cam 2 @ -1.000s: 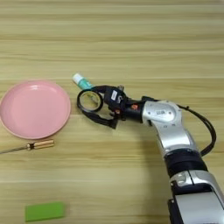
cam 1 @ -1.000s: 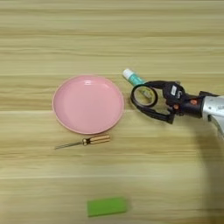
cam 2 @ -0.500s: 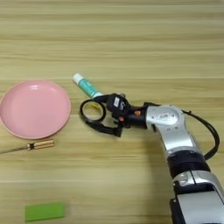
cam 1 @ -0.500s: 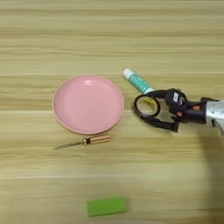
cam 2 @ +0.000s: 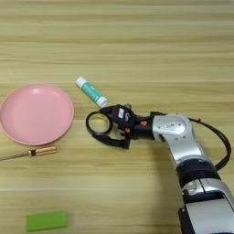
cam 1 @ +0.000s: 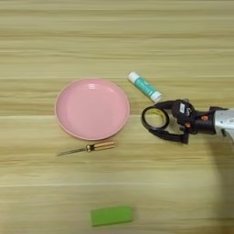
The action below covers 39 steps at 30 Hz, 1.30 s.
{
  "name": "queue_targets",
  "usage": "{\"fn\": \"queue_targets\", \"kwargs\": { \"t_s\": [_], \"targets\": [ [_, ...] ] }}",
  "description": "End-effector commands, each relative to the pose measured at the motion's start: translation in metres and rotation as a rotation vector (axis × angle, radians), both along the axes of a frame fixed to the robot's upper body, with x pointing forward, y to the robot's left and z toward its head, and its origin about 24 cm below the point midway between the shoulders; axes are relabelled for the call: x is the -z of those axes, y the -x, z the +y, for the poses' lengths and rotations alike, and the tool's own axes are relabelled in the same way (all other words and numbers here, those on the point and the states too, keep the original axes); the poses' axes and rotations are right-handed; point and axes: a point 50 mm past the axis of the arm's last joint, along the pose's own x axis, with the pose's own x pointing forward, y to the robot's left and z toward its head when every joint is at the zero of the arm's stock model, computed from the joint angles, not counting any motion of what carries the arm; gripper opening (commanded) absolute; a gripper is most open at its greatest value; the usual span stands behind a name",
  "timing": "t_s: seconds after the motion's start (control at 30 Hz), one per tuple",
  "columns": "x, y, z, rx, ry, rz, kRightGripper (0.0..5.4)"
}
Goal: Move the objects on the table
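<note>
Wooden table is filling both views, grain running side to side. Lying on it: pink plate left of centre; glue stick just up and right of the plate, lying slantwise; black tape ring lying flat just below the glue stick's lower end, near the plate's right rim. Screwdriver is resting just below the plate. Green block is sitting well apart, near the bottom edge.

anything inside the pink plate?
Nothing shows inside the round pink plate; its whole bowl is in view. The black tape ring lies on the wooden table beside it, between the right gripper's fingers.
</note>
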Motion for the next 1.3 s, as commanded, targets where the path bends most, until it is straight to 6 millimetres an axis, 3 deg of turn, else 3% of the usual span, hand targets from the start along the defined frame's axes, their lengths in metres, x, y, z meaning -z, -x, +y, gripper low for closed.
{"fn": "queue_targets", "kwargs": {
  "t_s": [0.03,0.23,0.8,1.3],
  "targets": [
    [-0.029,-0.018,-0.004,0.018,0.031,-0.118,4.84],
    [-0.037,-0.021,-0.002,0.016,0.000,-0.147,5.37],
    [-0.058,-0.022,0.008,-0.009,-0.154,-0.195,5.37],
    [-0.078,-0.027,0.041,-0.071,-0.261,-0.249,5.37]
  ]
}}
